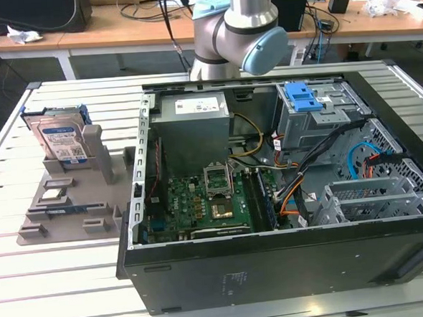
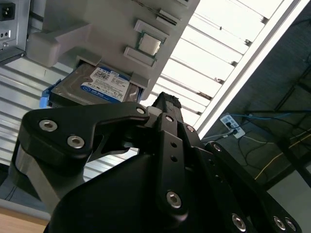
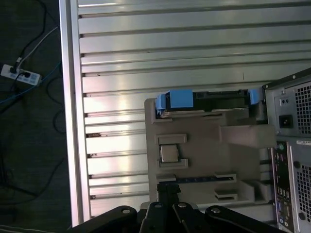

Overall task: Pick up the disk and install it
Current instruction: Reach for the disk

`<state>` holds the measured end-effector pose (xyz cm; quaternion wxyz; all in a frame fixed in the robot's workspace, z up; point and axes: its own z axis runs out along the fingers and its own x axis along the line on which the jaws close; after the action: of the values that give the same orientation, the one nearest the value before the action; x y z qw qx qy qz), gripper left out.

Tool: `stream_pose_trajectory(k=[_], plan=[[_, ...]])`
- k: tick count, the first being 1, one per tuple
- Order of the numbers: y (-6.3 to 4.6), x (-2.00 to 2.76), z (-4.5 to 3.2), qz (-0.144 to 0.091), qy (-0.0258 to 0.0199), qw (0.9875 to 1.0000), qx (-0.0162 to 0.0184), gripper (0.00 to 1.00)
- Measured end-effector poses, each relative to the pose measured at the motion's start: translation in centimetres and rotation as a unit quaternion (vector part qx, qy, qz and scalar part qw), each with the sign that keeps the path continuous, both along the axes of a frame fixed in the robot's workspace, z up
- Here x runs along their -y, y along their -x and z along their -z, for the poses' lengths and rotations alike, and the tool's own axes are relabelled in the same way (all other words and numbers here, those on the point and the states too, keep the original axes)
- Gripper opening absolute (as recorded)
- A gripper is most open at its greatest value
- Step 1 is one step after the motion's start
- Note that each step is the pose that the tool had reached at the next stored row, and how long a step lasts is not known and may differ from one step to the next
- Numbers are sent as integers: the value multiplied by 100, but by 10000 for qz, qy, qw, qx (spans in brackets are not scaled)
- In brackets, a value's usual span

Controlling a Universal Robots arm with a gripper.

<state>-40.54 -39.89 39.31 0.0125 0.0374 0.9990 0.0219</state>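
Note:
The disk (image 1: 61, 142) is a silver hard drive with a white-and-blue label in a blue side bracket. It stands on edge in a slot of the grey holder (image 1: 78, 202) at the exterior view's left. In the second wrist view the disk (image 2: 99, 86) lies beyond my black gripper (image 2: 165, 104), with a gap between them. The first wrist view looks down on the disk's (image 3: 209, 99) upper edge at the far end of the holder (image 3: 204, 145), and my gripper (image 3: 167, 191) is at the holder's near end. I see nothing held.
An open computer case (image 1: 271, 191) fills the exterior view's right, with a grey drive cage (image 1: 317, 120) topped by a blue latch (image 1: 304, 95). A small silver chip (image 1: 53, 193) sits on the holder. The arm (image 1: 236, 28) rises behind the case. The slatted table's edge (image 3: 73, 121) is close.

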Motion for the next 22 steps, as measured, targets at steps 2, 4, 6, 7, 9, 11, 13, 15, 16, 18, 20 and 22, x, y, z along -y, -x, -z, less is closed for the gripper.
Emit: stream_pose_trajectory(k=[2, 4, 6, 7, 9, 11, 13, 15, 16, 18, 20, 22], plan=[[37, 0, 0, 0, 0, 10000, 0, 11], [73, 0, 0, 0, 0, 10000, 0, 11], [111, 0, 1, 0, 0, 10000, 0, 11], [123, 0, 0, 0, 0, 10000, 0, 11], [160, -1, 1, 0, 0, 10000, 0, 11], [190, -7, 1, 0, 0, 10000, 0, 11], [224, -16, 1, 0, 0, 10000, 0, 11], [242, -24, 1, 0, 0, 10000, 0, 11], [254, -28, 2, 0, 0, 10000, 0, 11], [281, -36, 2, 0, 0, 10000, 0, 11], [298, -41, 2, 0, 0, 10000, 0, 11], [332, -52, 3, 0, 0, 10000, 0, 11]])
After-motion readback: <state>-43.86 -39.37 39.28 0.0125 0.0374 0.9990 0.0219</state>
